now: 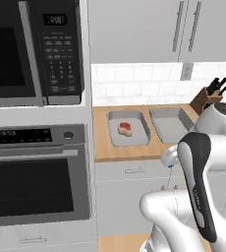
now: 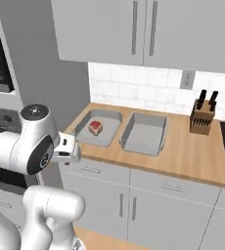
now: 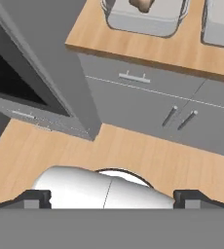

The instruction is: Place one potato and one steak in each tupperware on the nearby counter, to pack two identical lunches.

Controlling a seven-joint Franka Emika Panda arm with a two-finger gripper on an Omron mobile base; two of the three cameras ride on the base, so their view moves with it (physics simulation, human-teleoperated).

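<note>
Counter (image 1: 134, 153), steak (image 1: 126, 128) in left tupperware (image 1: 128, 129)

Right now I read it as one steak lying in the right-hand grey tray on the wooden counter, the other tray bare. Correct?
Not quite: the red steak lies in the left-hand shallow grey tray, as the right base view shows. The right-hand grey tray on the wood-grain counter is the bare one.

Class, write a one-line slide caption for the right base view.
Steak in the left tupperware; right tupperware empty on the counter.

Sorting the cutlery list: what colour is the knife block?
Brown wood with black knife handles; the knife block shows best in the right base view.
</note>
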